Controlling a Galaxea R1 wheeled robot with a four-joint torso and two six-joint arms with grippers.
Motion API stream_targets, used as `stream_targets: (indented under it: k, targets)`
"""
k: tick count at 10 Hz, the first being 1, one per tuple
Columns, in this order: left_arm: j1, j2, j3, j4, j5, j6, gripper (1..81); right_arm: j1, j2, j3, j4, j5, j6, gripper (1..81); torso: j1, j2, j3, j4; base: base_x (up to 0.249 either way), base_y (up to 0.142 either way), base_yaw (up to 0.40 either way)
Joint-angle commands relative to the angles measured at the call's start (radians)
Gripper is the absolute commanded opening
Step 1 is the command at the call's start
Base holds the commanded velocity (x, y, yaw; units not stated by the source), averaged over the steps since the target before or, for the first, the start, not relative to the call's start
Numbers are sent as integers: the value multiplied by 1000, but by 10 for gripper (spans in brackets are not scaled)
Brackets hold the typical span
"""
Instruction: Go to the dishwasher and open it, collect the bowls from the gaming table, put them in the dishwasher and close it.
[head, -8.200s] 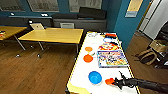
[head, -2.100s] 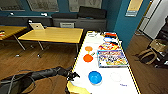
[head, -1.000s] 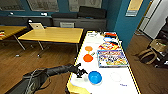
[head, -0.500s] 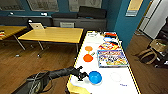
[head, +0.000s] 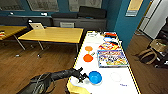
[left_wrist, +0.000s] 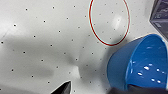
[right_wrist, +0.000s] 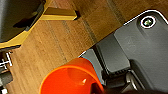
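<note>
The left pincer (head: 84, 78) sits at the blue bowl (head: 95, 77) on the near end of the gaming table's white worktop (head: 120, 85) — open, not yet closed on its rim, as the left wrist view suggests. The right pincer holds an orange bowl (right_wrist: 71, 78) over the wooden floor (right_wrist: 62, 40). Two more orange bowls (head: 88, 58) lie farther up the worktop, beside the game board (head: 111, 58).
</note>
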Motion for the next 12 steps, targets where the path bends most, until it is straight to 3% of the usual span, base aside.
stream_targets:
  k: [1,7,11,12]
  targets:
    - [-134,34,-29,8,35,-7,811,56,-38,25,-18,-46,4,10,0,0,0,0,0,0,0]
    - [-134,82,-43,14,55,-9,811,57,-36,17,-15,-57,6,10,0,0,0,0,0,0,0]
    - [-76,85,-49,52,49,-9,811,62,-30,11,-15,-61,6,10,0,0,0,0,0,0,0]
    - [-68,85,-41,82,49,-7,10,66,-27,5,-13,-64,7,10,0,0,0,0,0,0,0]
